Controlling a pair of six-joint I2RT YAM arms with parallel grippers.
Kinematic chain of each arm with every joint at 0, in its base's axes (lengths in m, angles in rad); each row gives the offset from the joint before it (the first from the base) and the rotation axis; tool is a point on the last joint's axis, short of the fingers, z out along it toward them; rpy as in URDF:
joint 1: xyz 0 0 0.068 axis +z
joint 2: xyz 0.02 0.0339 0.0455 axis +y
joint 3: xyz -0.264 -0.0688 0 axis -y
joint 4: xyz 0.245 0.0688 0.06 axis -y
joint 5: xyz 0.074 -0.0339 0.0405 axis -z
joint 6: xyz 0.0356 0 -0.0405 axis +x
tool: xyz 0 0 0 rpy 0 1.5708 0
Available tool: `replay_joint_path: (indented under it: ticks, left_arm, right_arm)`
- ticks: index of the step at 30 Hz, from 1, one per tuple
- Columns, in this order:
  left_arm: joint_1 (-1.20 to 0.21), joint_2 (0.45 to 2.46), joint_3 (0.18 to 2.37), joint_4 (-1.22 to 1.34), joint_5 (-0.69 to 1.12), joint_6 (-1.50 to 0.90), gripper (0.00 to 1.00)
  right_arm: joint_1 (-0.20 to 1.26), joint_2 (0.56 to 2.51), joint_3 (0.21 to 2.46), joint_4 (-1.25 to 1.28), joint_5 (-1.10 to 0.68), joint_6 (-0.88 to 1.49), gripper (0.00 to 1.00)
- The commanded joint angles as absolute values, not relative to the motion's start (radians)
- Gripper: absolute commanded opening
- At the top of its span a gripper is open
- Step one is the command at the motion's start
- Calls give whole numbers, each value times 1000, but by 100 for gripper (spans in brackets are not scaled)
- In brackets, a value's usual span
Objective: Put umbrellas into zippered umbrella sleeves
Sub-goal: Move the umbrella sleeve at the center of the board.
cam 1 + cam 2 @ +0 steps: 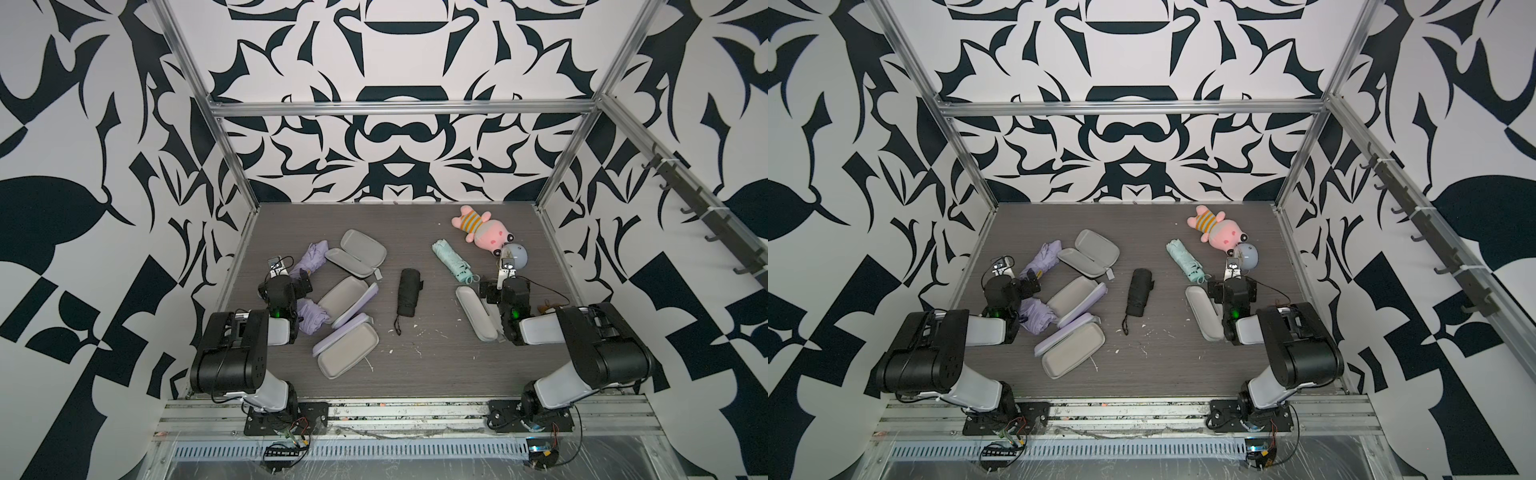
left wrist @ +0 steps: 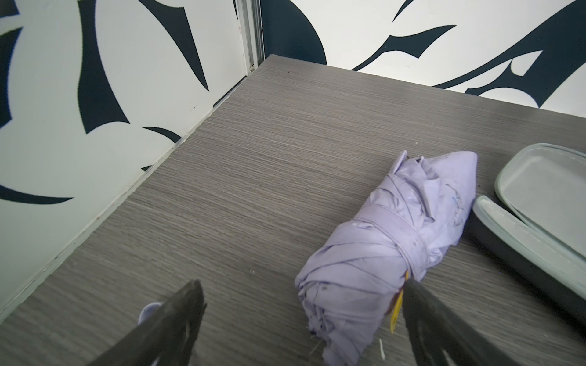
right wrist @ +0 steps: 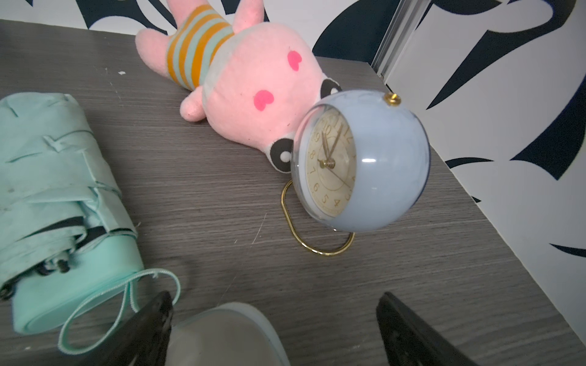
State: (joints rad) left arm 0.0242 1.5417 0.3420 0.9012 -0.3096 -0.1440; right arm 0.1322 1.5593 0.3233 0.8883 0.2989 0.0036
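Both top views look steeply down from high above the near edge over the whole bench [image 1: 436, 365], while each wrist view skims low and close toward its own far corner.

Cloth umbrella [image 2: 380, 247], glossy clock [image 3: 387, 158], matt woodgrain tbl [image 2: 253, 174].

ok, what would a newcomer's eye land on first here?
The pink plush toy and pale-blue clock, side by side at the far right of the table, stand out most. A black umbrella lies alone mid-table; on the left, open grey-lined sleeves crowd around two lilac umbrellas.
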Motion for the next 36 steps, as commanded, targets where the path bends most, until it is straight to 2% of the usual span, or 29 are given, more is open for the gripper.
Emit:
replay_joint_path:
  ticks: [1, 3, 5, 8, 10, 12, 14, 15, 17, 18, 19, 21, 22, 24, 27, 30, 32, 36]
  left_arm:
    - [34, 1546, 360, 934, -310, -137, 100]
    - [18, 1486, 365, 904, -360, -139, 99]
    - [-27, 1382, 394, 753, -437, -122, 99]
    - [-133, 1227, 446, 605, -608, -109, 99]
    - [-176, 1143, 503, 449, -661, -160, 99]
    - [-186, 1091, 588, 277, -655, -238, 99]
    - [-184, 1080, 698, 79, -657, -341, 99]
    - [-184, 1088, 759, -14, -656, -406, 99]
    - [-172, 1111, 862, -192, -646, -553, 99]
    - [-137, 1123, 898, -247, -561, -579, 99]
    - [-91, 1130, 920, -269, -415, -574, 99]
    - [-49, 1131, 950, -295, -273, -579, 81]
    - [-54, 1126, 953, -288, -238, -569, 78]
    - [-81, 1118, 948, -267, -188, -572, 75]
    - [-195, 1133, 965, -269, -222, -557, 74]
    - [-312, 1168, 972, -244, -243, -548, 74]
    - [-350, 1201, 973, -217, -213, -563, 73]
    - [-394, 1249, 973, -164, -143, -605, 67]
  right_arm:
    - [135, 1544, 344, 947, 317, -9, 100]
    - [199, 1432, 360, 849, 400, -59, 100]
    - [255, 1312, 415, 617, 486, -54, 100]
    - [298, 1172, 551, 222, 600, 118, 100]
    - [331, 1117, 614, 42, 656, 191, 100]
    - [338, 1070, 649, -77, 578, 314, 100]
    - [311, 1054, 696, -177, 326, 351, 99]
    - [308, 1060, 719, -243, 258, 363, 92]
    - [308, 1099, 773, -399, 207, 427, 58]
    - [311, 1121, 796, -475, 203, 447, 49]
    - [321, 1133, 803, -534, 203, 474, 47]
    - [361, 1135, 785, -560, 205, 493, 51]
    - [390, 1148, 781, -575, 229, 505, 55]
    - [423, 1212, 792, -590, 235, 500, 61]
    - [456, 1335, 825, -607, 238, 482, 67]
    - [493, 1445, 867, -621, 278, 473, 67]
    - [512, 1515, 897, -632, 317, 474, 61]
    - [569, 1600, 942, -627, 368, 464, 35]
